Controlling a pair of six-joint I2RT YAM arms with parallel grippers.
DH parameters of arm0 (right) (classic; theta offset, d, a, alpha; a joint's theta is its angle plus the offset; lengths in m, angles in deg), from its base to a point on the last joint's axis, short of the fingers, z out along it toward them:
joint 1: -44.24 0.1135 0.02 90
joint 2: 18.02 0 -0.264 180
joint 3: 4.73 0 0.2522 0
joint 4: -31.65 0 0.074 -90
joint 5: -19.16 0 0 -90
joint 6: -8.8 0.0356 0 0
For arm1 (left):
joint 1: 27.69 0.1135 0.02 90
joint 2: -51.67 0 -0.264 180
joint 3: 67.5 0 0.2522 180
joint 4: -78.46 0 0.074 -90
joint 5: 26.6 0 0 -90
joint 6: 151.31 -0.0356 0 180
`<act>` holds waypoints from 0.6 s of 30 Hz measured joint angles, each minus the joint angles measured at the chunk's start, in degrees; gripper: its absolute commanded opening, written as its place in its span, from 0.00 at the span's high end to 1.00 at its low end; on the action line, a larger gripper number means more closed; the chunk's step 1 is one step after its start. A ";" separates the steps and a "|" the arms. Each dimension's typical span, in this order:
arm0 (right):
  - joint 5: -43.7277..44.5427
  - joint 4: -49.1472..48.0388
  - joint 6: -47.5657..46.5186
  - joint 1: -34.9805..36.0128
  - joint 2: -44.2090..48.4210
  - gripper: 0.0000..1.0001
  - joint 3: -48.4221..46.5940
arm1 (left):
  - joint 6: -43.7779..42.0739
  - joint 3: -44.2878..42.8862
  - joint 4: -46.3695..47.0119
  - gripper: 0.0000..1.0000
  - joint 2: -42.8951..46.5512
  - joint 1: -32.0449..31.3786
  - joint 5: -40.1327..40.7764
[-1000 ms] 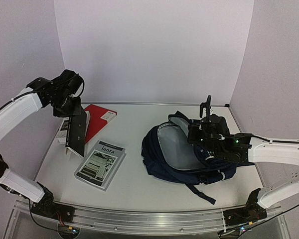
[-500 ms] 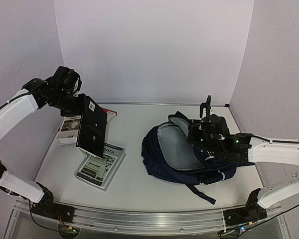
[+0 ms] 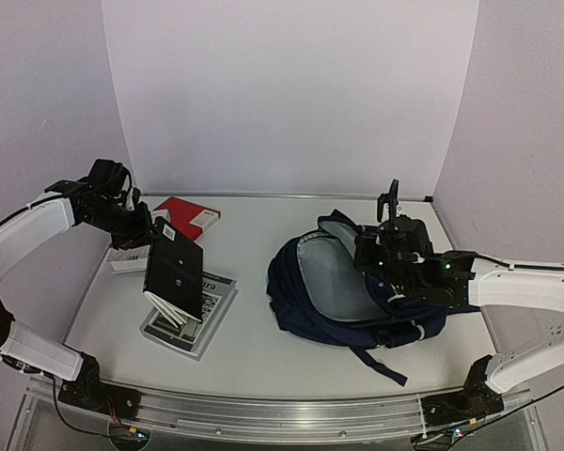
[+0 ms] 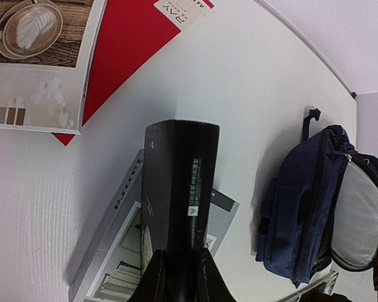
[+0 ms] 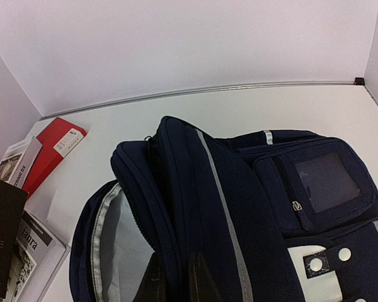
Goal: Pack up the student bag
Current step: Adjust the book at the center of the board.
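Observation:
The navy student bag [image 3: 348,291] lies right of centre with its mouth open towards the left, showing light grey lining [image 3: 324,272]. My right gripper [image 5: 175,277] is shut on the bag's upper rim [image 5: 170,207] and holds the mouth up. My left gripper [image 4: 177,280] is shut on a black book [image 3: 174,277], held tilted above a grey "Ianra" book [image 3: 207,315] lying on the table. The black book's spine [image 4: 183,182] faces the left wrist camera. The bag also shows in the left wrist view [image 4: 315,201].
A red book [image 3: 190,218] lies at the back left. A book with a coffee-cup cover [image 4: 38,63] lies next to it by the left wall. White walls close in the back and both sides. The bag's strap [image 3: 376,362] trails towards the near edge.
My left arm has lowered and swung the black book down and slightly towards the near side, over the grey book. The right gripper and the bag have not moved.

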State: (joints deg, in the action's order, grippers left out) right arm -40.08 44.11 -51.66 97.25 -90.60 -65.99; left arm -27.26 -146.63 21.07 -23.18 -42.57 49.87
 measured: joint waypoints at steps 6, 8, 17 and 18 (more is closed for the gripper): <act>0.00 0.22 0.13 0.00 0.00 1.00 -0.07 | 0.30 4.40 3.45 0.97 0.87 6.00 -6.15; 0.01 0.30 0.17 0.00 0.00 1.00 -0.07 | 0.30 6.14 4.66 0.94 1.30 8.12 -7.61; 0.03 0.54 0.35 0.00 0.00 1.00 -0.07 | 1.54 13.95 13.52 0.92 3.42 12.34 -12.94; 0.03 0.55 0.36 0.00 0.00 1.00 -0.07 | 1.85 14.63 14.52 0.92 3.44 12.38 -13.31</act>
State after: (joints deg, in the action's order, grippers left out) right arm -40.05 44.66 -51.29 97.25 -90.60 -66.06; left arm -25.41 -131.99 35.58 -19.75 -30.19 36.55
